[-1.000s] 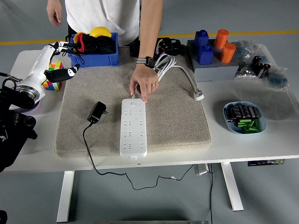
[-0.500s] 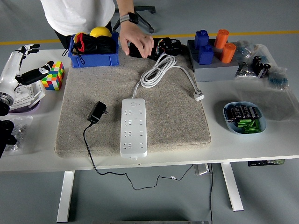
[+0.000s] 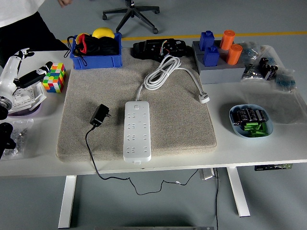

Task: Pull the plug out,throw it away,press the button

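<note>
A white power strip [image 3: 136, 130] lies lengthwise in the middle of the beige mat [image 3: 182, 124], its button [image 3: 136, 106] at the far end. Its white cord [image 3: 160, 74] is coiled behind it and ends in a white plug [image 3: 204, 98] on the mat. No plug sits in the strip's sockets. A black adapter plug [image 3: 100, 115] lies on the mat just left of the strip, its black cable [image 3: 93, 158] trailing over the table's front edge. My left hand [image 3: 29, 72], white with dark fingertips, hangs at the far left edge, fingers spread and empty, well away from the strip.
A blue bin [image 3: 96, 61] with a yellow ball stands at the back left, a Rubik's cube [image 3: 54, 77] beside it. Blue and orange blocks [image 3: 218, 48] sit on a grey tray at the back right. A bowl of batteries [image 3: 251, 120] is right. A person [image 3: 19, 19] stands top left.
The person's hand left the strip's button end, touched the black item at the back, then withdrew as they stepped away left. My left hand drew back toward the left edge.
</note>
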